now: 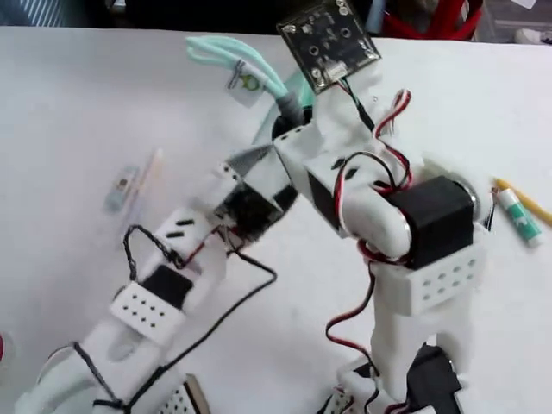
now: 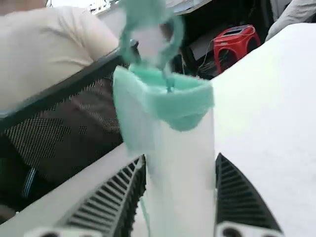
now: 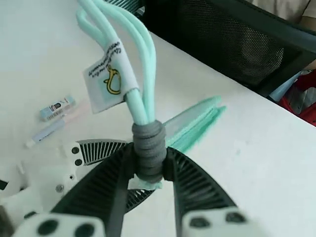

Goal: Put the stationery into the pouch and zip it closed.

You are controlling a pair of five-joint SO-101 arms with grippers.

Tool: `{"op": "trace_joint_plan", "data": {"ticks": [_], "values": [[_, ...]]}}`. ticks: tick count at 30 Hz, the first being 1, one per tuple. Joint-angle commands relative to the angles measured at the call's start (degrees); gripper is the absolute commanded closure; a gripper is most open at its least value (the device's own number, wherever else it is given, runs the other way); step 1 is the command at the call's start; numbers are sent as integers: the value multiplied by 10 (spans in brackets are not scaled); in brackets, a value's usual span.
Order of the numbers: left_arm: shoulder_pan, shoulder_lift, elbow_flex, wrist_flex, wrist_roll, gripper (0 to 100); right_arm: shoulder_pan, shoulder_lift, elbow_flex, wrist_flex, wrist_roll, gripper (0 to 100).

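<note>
The mint green pouch (image 1: 297,84) lies at the table's far middle, its looped cord (image 1: 226,52) and white tag (image 1: 247,82) stretched to the left. My right gripper (image 3: 148,159) is shut on the grey wound zipper pull (image 3: 148,145), where the mint cord (image 3: 140,59) is tied; in the high view it sits at the pouch (image 1: 289,116). My left gripper (image 2: 180,165) is shut on the pouch fabric (image 2: 173,128), which fills the gap between its ribbed fingers (image 2: 123,197). It meets the pouch from the near left (image 1: 250,164).
A small blue-labelled item (image 1: 123,185) and a pale pen (image 1: 148,172) lie left of the arms, the item (image 3: 57,108) showing again in the right wrist view. A green-white glue stick (image 1: 520,213) and a yellow pencil (image 1: 524,202) lie at the right edge. A chair (image 3: 237,44) stands beyond the table.
</note>
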Motion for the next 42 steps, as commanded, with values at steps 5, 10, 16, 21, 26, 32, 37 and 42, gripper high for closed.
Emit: {"op": "trace_joint_plan", "data": {"ticks": [5, 10, 16, 21, 26, 32, 37, 42], "values": [[-8, 57, -33, -81, 65, 778, 6, -15, -25, 1, -6, 977], [-20, 77, -36, -93, 74, 779, 6, -15, -11, 2, -6, 978], [-15, 81, -32, -95, 70, 950, 11, -15, 24, 0, -6, 978], [1, 61, -28, -91, 72, 969, 15, -16, -28, 0, -3, 978], [78, -59, 9, -42, 75, 976, 63, -9, -61, -1, 1, 978], [160, -266, 29, 146, 76, 976, 103, -9, -58, -1, 28, 978], [162, -380, 40, 276, 76, 976, 134, -10, -35, -1, 29, 978], [162, -427, 120, 245, 76, 976, 149, -11, 13, -2, 26, 978]]}}
